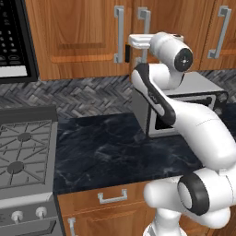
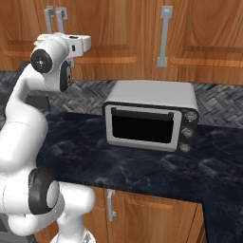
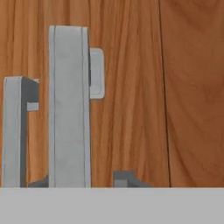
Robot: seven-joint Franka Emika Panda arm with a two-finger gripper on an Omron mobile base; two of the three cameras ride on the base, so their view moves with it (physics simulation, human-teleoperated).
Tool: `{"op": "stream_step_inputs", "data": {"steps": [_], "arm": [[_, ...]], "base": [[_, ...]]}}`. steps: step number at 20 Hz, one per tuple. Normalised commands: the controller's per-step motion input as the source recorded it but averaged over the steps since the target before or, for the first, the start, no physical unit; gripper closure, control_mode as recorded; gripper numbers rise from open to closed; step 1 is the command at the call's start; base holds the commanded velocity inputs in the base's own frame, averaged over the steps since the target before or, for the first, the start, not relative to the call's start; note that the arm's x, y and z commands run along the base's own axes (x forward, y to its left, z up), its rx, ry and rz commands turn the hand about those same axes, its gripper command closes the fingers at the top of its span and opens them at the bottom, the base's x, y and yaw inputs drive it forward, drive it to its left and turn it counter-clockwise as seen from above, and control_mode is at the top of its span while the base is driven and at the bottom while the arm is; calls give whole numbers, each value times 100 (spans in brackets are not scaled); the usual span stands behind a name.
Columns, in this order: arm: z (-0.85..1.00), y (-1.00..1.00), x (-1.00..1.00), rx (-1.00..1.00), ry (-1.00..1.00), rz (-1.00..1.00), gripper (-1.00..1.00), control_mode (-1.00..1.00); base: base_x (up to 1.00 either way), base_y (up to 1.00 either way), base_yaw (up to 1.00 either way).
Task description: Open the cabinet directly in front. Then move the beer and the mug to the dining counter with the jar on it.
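Toaster oven (image 2: 151, 118) on the dark counter (image 1: 106, 147) below, closed cabinet (image 1: 83, 32) doors, gripper (image 3: 83, 180) open around the silver handle (image 3: 69, 105).

Herringbone backsplash (image 1: 87, 94), black marble countertop (image 1: 110, 147), stove (image 1: 25, 152).

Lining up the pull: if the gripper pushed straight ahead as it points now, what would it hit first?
The cabinet door behind the silver bar handle, which already stands between the fingertips; depth is unclear.
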Motion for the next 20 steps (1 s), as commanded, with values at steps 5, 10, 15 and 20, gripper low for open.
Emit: {"op": "stream_step_inputs", "data": {"steps": [5, 10, 15, 20], "arm": [[63, -91, -100, 6, -8, 0, 100, -100], [6, -62, -78, 1, -1, 0, 100, -100], [20, -98, -100, 7, 0, 0, 100, -100], [28, -94, -98, 9, 0, 0, 100, -100]], "base": [[0, 0, 0], [0, 0, 0], [0, 0, 0], [0, 0, 0]]}}
